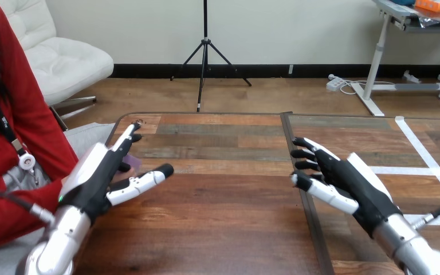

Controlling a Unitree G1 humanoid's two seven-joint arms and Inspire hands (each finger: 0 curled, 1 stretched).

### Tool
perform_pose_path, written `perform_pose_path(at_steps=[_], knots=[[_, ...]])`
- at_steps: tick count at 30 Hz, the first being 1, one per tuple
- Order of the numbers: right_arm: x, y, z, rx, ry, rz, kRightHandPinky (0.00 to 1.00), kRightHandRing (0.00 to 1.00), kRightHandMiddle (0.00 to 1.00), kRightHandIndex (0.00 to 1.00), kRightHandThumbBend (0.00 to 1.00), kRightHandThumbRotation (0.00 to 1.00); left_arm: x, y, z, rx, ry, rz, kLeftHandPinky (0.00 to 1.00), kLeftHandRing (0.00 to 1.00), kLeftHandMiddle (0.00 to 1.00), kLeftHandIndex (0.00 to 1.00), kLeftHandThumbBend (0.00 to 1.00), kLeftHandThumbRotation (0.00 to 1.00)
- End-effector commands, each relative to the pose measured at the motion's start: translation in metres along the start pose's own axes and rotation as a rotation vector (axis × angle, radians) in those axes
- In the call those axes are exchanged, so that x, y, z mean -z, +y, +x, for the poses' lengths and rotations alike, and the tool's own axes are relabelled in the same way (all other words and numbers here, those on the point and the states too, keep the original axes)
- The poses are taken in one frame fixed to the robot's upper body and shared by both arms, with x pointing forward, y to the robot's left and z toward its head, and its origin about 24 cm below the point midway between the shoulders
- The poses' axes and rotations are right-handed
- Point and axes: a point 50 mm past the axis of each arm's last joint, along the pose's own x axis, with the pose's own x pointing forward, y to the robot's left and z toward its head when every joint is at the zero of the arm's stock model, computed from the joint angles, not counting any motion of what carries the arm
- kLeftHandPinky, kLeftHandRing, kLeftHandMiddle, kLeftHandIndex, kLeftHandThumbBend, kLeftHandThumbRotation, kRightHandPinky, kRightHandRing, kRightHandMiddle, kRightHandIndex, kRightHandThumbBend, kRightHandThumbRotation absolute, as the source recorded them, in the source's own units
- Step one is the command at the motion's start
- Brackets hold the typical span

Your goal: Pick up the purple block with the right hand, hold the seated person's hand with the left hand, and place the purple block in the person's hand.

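Note:
My left hand (94, 180) hovers over the table's left edge with its fingers straight and pointing away from me, thumb spread to the right. Just behind its fingers a small patch of the purple block (130, 162) shows. A sliver of the person's hand (118, 179) shows between my fingers and thumb, and the rest is hidden. I cannot tell whether my left hand touches it. My right hand (349, 180) is open above the table's right half, fingers straight and pointing left, with nothing in it.
The person sits at the left edge, with a red sleeve (11, 212) reaching toward my left hand. The wooden table (223, 217) has a dark seam down its middle right, and white tape strips (421, 149) cross its right part.

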Motion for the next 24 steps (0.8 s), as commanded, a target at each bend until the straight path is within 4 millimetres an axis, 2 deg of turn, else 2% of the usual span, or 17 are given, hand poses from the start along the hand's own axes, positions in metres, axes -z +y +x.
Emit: perform_pose_path(at_steps=[1,5,11,17,24], knots=[[-0.010,-0.012,0.000,0.076,-0.083,0.030,0.75,0.85,0.89,0.93,1.00,0.85,-0.013,-0.003,0.006,-0.058,-0.117,-0.138,0.77,0.90,0.91,0.96,0.67,0.78],[-0.005,-0.011,-0.007,0.102,-0.095,0.070,0.73,0.84,0.88,0.92,1.00,0.87,-0.008,-0.008,-0.001,-0.107,-0.150,-0.244,0.76,0.85,0.87,0.92,0.64,0.79],[0.003,-0.006,-0.016,0.153,-0.115,0.140,0.72,0.82,0.85,0.89,1.00,0.92,-0.003,-0.013,-0.010,-0.154,-0.188,-0.395,0.70,0.79,0.81,0.82,0.60,0.75],[0.011,0.001,-0.022,0.208,-0.128,0.238,0.72,0.80,0.82,0.85,1.00,0.97,-0.001,-0.015,-0.015,-0.198,-0.229,-0.469,0.65,0.73,0.75,0.74,0.59,0.74],[0.018,0.010,-0.024,0.248,-0.154,0.374,0.73,0.77,0.78,0.80,1.00,0.99,-0.006,-0.019,-0.016,-0.227,-0.280,-0.557,0.59,0.67,0.68,0.67,0.53,0.72]])
